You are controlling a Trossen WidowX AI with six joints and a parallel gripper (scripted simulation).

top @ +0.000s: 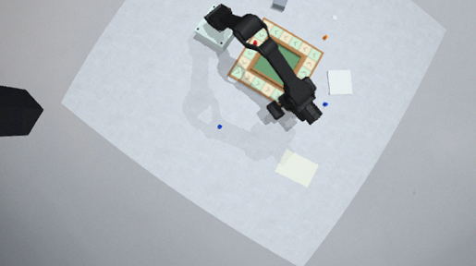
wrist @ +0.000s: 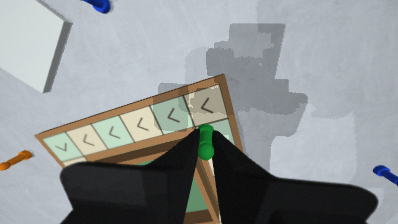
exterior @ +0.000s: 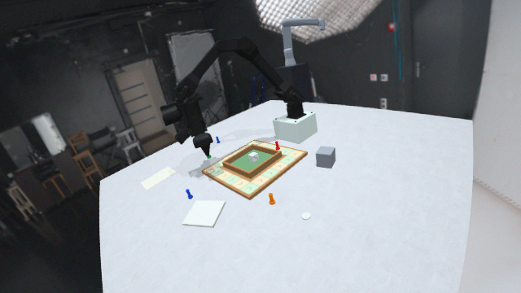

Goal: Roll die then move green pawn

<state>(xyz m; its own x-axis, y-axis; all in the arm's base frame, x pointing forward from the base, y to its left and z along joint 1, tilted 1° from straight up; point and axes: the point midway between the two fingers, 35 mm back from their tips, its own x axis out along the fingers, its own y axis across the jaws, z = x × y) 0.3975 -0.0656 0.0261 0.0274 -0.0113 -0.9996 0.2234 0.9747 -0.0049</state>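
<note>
Bright, even overhead light; soft grey arm shadows fall on the table (top: 144,95); top view bows at edges.
</note>
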